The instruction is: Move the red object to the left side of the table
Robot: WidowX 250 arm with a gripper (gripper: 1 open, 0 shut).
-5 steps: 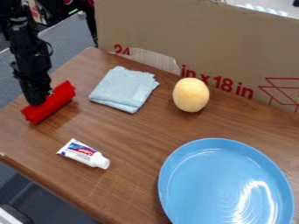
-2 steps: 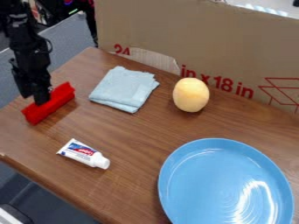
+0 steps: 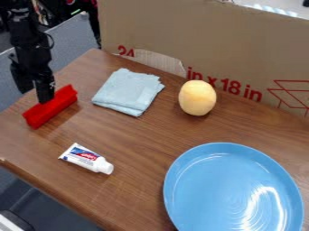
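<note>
Black claw (image 3: 45,97) — lowered, pointing down

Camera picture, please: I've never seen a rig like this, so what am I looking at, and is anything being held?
All the pictures come from one fixed-looking camera, looking down at a brown wooden table. The machine is a single black robot arm; its gripper reaches in at the upper left of the picture. Just below it lies the red block, near the table's left edge. The jaws look open and nothing seems to be held, though whether they still touch the block I can't tell.

Also on the table are a folded light-blue cloth, a yellowish round object, a white toothpaste tube and a blue plate. A cardboard box stands behind.
</note>
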